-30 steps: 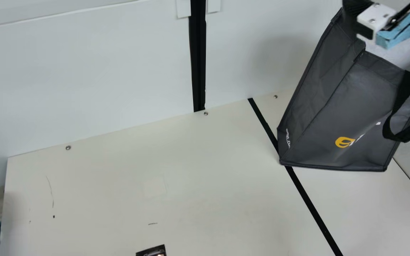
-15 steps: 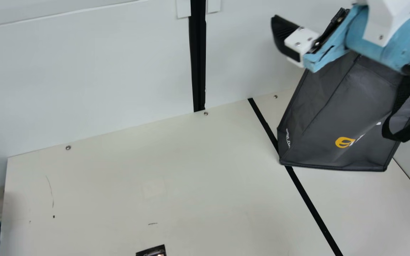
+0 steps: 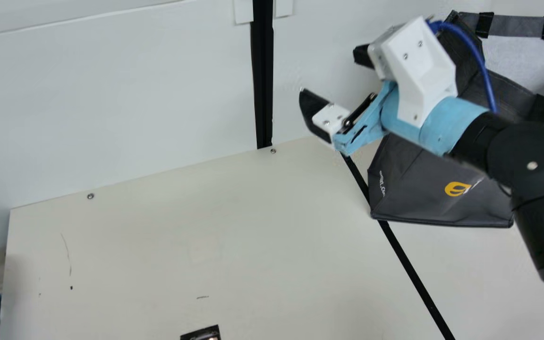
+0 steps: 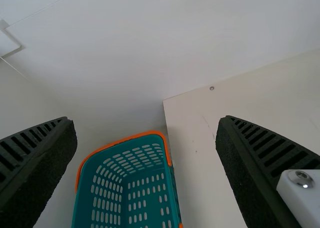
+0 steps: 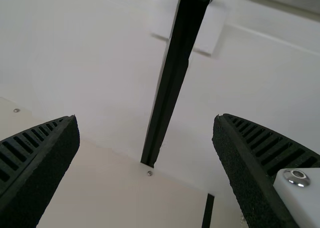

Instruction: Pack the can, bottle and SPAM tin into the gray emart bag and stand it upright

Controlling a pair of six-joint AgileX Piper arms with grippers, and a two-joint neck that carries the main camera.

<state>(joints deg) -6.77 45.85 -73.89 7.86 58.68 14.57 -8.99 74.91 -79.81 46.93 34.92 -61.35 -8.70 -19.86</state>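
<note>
The right hand [image 3: 331, 75] is spread wide and holds nothing, its two black fingers pointing at the wall beyond the table [image 3: 158, 236]. Its arm crosses in front of the gray bag [image 3: 428, 189], which sits towards the right end of the table near the wall, base down, mouth open, pale lining [image 3: 513, 56] showing. What lies inside, if anything, I cannot tell.

The bag looks light and soft, a coated cloth kept in shape by its piped edges, so it should give under a push and may slide on the smooth table when empty. I would pinch the rim [image 3: 508, 82], one finger inside and one out, close to a corner seam, where the cloth is stiffest. Mid-wall it would likely buckle and slip. The black strap [image 3: 543, 107] should bear a lift well, but it is floppy and could snag a finger. Anything heavy inside would settle low and steady the base.

Farther out, the left hand [image 4: 145, 120] is also parted and unladen, with the teal basket [image 4: 81, 208] beyond it. At the main view's bottom edge is a dark, glossy corner [image 3: 201, 333], perhaps packaging; too little shows to say.
</note>
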